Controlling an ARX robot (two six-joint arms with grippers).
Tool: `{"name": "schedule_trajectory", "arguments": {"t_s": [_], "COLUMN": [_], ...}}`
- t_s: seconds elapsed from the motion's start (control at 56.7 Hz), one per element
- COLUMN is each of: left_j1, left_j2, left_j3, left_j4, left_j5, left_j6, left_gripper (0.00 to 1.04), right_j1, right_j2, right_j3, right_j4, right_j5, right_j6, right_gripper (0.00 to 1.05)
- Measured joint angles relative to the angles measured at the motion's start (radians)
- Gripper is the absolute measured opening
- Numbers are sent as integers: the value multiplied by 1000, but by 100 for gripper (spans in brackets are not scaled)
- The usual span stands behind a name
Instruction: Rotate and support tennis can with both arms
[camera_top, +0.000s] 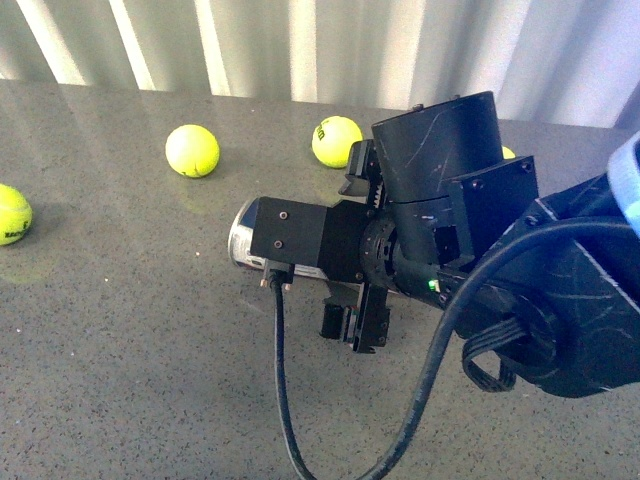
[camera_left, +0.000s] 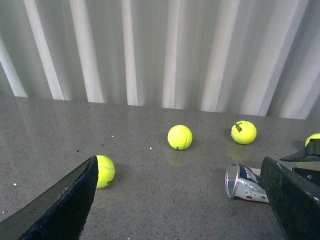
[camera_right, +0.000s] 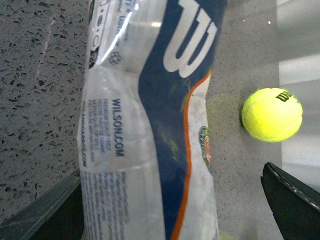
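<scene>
The tennis can (camera_top: 243, 236) lies on its side on the grey table, its metal rim toward the left; the right arm hides most of it. My right gripper (camera_top: 352, 248) is open and straddles the can, one finger on each side. In the right wrist view the dented can (camera_right: 150, 125), with its navy label, white W and orange stripe, fills the space between the fingers (camera_right: 292, 205) of the right gripper (camera_right: 170, 215). My left gripper (camera_left: 180, 200) is open and empty, low over the table. The can (camera_left: 245, 182) lies ahead of it, beside one finger (camera_left: 292, 200).
Yellow-green tennis balls lie loose on the table: one (camera_top: 192, 150) behind the can, one (camera_top: 336, 141) near the right arm, one (camera_top: 12, 214) at the far left. Another ball (camera_right: 272, 114) sits behind the can and to its left. A white corrugated wall (camera_left: 150, 50) stands behind the table.
</scene>
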Motion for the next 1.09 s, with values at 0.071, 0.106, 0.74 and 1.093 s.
{"name": "schedule_trajectory", "arguments": {"t_s": [0.071, 0.106, 0.74, 1.093], "left_j1": [0, 0, 0, 0], "left_j2": [0, 0, 0, 0], "left_j3": [0, 0, 0, 0], "left_j4": [0, 0, 0, 0], "left_j5": [0, 0, 0, 0], "left_j6": [0, 0, 0, 0], "left_gripper": [98, 98, 98, 98], "right_j1": [-6, -9, -203, -543], "right_j2": [-41, -58, -455, -1047], "right_j3": [-40, -56, -495, -773], "right_j4": [5, 8, 240, 174], "right_j5": [0, 1, 78, 461], "right_j6": [0, 2, 361, 805], "right_gripper": [97, 97, 97, 97]}}
